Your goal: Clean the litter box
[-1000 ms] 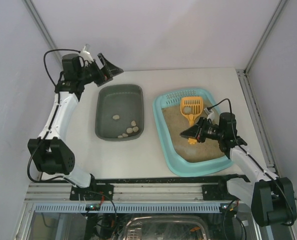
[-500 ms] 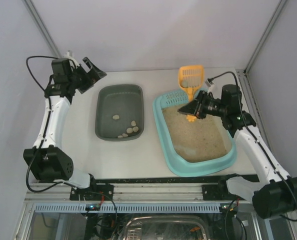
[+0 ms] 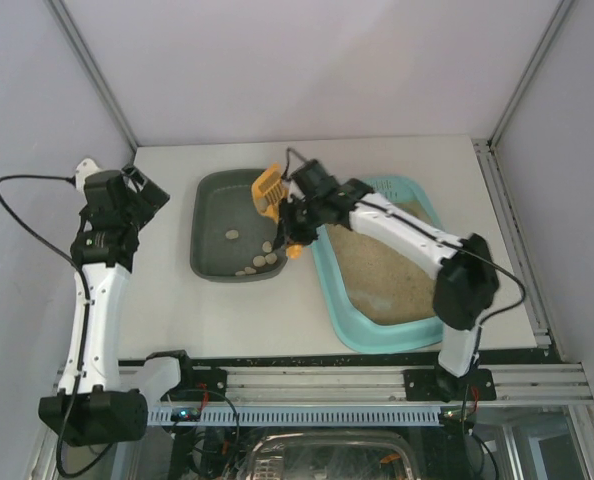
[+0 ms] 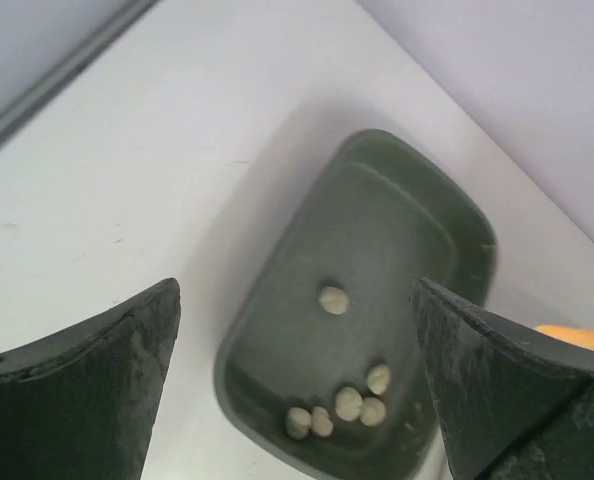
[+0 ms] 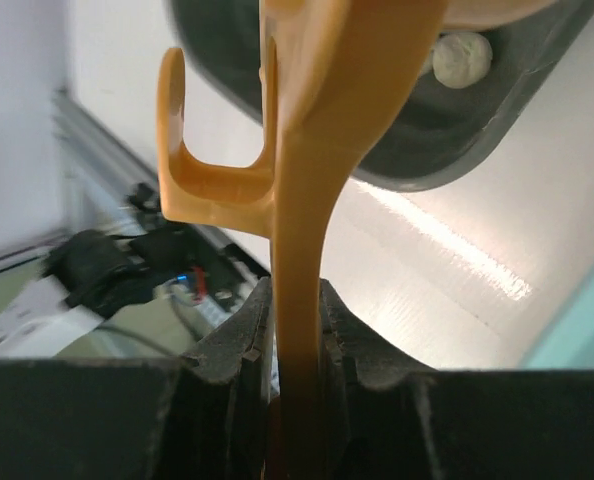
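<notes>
Over grey tub, right rim: right fingers clenched on orange scoop handle. Left fingers released, empty, left of tub. Litter box on worktop, just right of tub. Several clumps already in tub. Sand looks clean, so likely near done. Scoop load: can't tell.

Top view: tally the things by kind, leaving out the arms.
Light-teal plastic litter box: 1
Dark grey-green plastic tub: 1
Orange plastic scoop: 1
Pale round clumps in the tub: 6
Total: 9
</notes>
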`<control>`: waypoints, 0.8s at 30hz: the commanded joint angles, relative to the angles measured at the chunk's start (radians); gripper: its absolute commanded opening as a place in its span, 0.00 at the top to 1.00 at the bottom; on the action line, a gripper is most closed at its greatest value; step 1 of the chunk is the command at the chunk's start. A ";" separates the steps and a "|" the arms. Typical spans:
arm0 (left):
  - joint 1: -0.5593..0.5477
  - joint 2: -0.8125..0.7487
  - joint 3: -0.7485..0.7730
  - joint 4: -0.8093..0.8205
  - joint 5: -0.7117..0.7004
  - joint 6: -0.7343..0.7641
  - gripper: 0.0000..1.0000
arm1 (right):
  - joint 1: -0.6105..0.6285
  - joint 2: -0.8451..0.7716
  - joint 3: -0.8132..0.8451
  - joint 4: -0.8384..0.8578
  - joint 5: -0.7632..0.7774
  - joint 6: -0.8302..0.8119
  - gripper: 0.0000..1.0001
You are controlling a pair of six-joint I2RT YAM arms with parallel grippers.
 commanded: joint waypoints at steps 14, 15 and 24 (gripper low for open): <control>0.108 -0.026 -0.060 -0.073 -0.257 -0.142 0.01 | 0.368 0.553 0.667 -0.527 0.995 -0.246 1.00; 0.111 -0.026 -0.061 -0.073 -0.252 -0.143 0.01 | 0.377 0.579 0.699 -0.551 1.036 -0.255 1.00; 0.120 -0.015 -0.064 -0.063 -0.220 -0.131 0.01 | 0.409 0.636 0.733 -0.573 1.247 -0.296 1.00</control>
